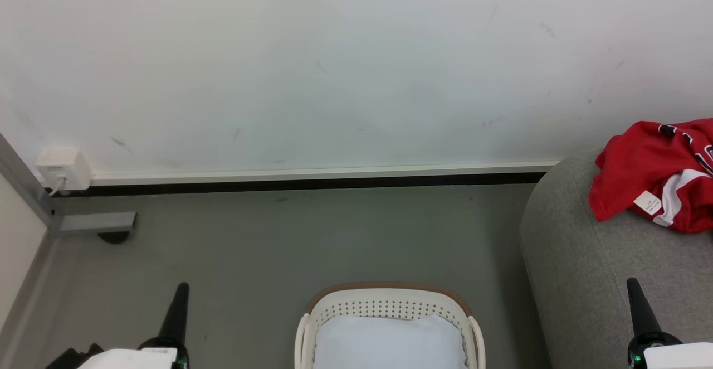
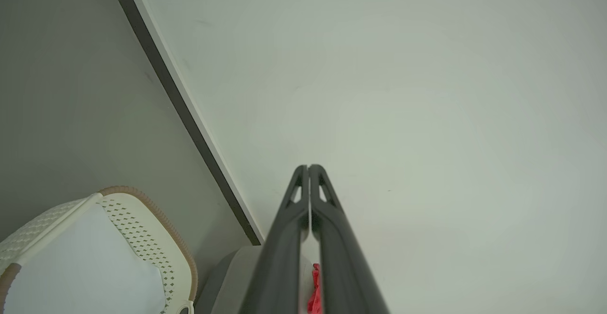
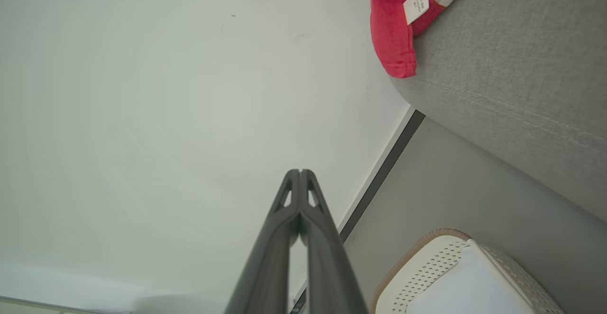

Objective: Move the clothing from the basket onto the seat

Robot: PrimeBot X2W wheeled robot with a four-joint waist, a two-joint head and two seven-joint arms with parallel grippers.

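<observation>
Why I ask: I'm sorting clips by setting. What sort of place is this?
Likely a plain indoor room, perhaps a staged home corner: grey upholstered seat by a scuffed white wall, laundry basket on the floor, red clothing on the seat.

The clothing (image 1: pixel 652 174), a red sports garment with white stripes, dark lettering and a small white tag, lies crumpled in a loose heap on top of the seat (image 1: pixel 568 268), close to its rounded far corner. The seat is large and rounded, covered in light grey woven fabric. The basket (image 1: pixel 384 290), cream-white plastic with perforated sides and a brown rim, stands upright on the floor (image 1: pixel 278 246) left of the seat, a strip of floor between them, well apart from the clothing.
</observation>
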